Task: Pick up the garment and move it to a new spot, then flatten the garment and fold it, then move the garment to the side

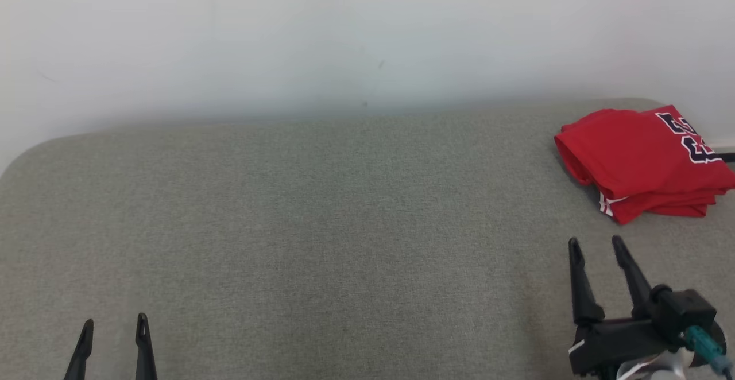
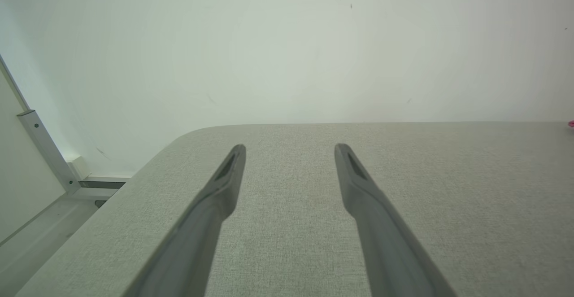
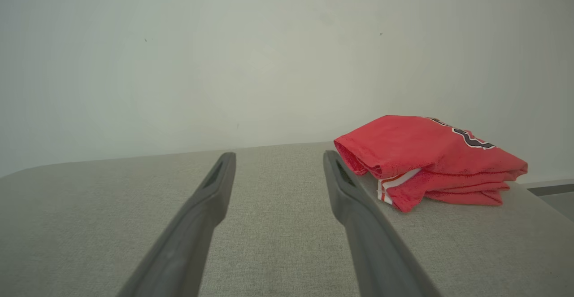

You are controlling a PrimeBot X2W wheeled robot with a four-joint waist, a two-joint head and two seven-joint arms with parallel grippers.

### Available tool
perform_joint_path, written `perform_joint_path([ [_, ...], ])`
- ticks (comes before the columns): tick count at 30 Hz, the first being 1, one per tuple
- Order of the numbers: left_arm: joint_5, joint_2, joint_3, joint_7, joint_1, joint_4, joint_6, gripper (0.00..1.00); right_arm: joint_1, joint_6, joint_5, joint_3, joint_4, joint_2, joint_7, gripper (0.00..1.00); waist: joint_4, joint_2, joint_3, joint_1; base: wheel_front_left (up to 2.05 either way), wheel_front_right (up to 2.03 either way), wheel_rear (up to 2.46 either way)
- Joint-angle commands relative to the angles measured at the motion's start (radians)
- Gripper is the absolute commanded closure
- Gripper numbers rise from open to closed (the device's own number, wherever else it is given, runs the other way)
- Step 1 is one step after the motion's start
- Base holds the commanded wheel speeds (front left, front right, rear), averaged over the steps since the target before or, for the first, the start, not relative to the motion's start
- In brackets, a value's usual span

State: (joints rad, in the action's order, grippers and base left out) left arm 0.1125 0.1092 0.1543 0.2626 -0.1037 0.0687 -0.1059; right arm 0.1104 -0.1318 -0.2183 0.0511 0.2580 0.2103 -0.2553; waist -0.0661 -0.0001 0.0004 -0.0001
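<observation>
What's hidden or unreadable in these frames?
Head view: lettering on the red garment runs over its fold, unreadable.
Head view: the bottom edge cuts off the left gripper below its fingers.
Left wrist view: pink speck at the right edge, too small to identify.

The tabletop (image 1: pixel 321 213) is covered in coarse woven cloth, matt; the garment (image 1: pixel 637 156) is soft cloth, faintly textured — the wall (image 1: pixel 344 35) behind, smooth and matt.
</observation>
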Motion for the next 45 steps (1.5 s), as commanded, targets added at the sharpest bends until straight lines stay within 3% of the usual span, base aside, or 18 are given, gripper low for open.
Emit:
perform_joint_path([
  [1, -0.006, 0.0, 0.0, 0.003, -0.019, 0.003, -0.004, 0.0, -0.035, 0.003, 0.011, 0.005, -0.014, -0.018, -0.002, 0.0, 0.02, 0.0001, -0.021, 0.0001, 0.0, 0.0, 0.0],
  [18, -0.001, 0.015, -0.03, 0.003, -0.04, 0.049, -0.017, 0.0, -0.142, 0.003, 0.04, -0.012, -0.03, -0.089, -0.008, 0.0, 0.056, 0.0001, -0.056, 0.0001, 0.0, 0.0, 0.0],
  [45, -0.02, -0.008, -0.01, 0.003, -0.014, 0.07, -0.009, 0.0, -0.132, 0.003, 0.035, -0.027, -0.005, -0.097, -0.01, 0.0, 0.046, 0.0001, -0.048, 0.0001, 0.0, 0.0, 0.0],
])
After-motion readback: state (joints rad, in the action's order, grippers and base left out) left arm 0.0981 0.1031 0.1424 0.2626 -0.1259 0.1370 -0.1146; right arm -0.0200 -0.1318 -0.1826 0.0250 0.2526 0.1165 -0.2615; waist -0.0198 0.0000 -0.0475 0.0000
